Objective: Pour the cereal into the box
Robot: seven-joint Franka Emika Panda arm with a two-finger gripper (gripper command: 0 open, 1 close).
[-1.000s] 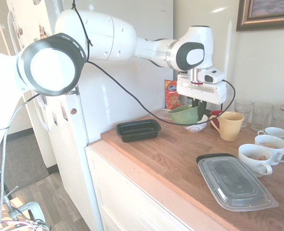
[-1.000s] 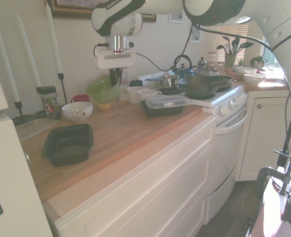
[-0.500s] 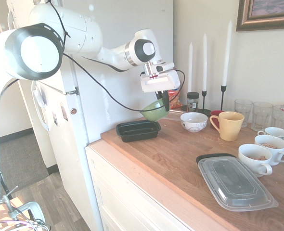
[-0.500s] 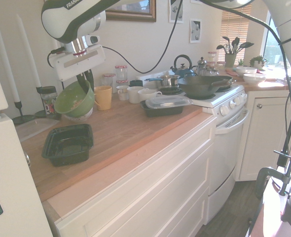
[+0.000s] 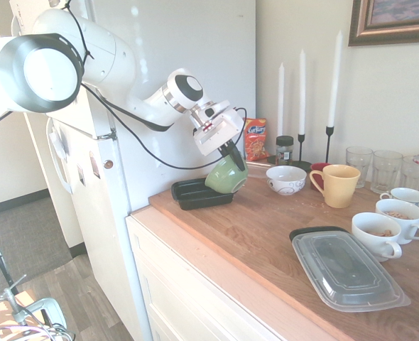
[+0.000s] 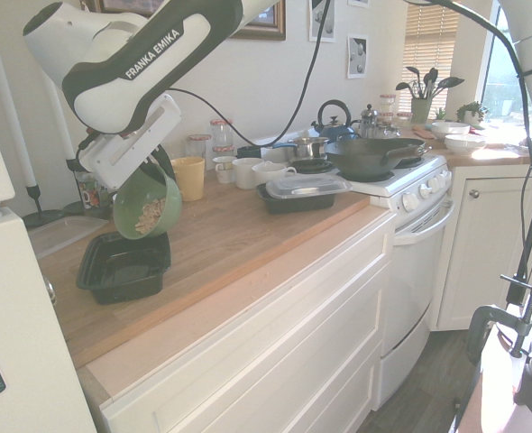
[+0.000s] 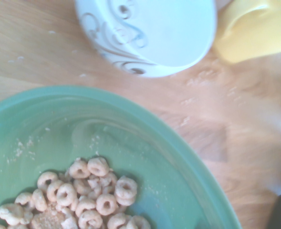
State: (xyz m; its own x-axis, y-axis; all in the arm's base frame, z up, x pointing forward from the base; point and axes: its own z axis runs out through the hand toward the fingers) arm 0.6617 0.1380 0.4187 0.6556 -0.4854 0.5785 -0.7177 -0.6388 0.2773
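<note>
**A:** Where's the cereal right now?

**B:** I see the cereal [image 6: 149,215] as a small heap of tan rings low in the green bowl [image 6: 146,204], left of centre in the second outside view. The bowl is tipped steeply, mouth toward that camera, and hangs just above the far end of the black box [image 6: 123,264]. The box sits on the wooden counter [image 6: 239,234] at lower left there.

**A:** And the hand?

**B:** My hand [image 5: 232,152] is clamped tight on the bowl's rim, angled downward. In the first outside view it is a little left of centre, with the bowl over the right end of the box.

**A:** What's around it?

**B:** Toward the right of that view: a white patterned bowl [image 5: 285,180], then a yellow mug [image 5: 335,185], well apart from the box. An orange snack packet [image 5: 255,139] stands behind near the wall. At lower right lies a container with a clear lid [image 5: 346,270].
</note>
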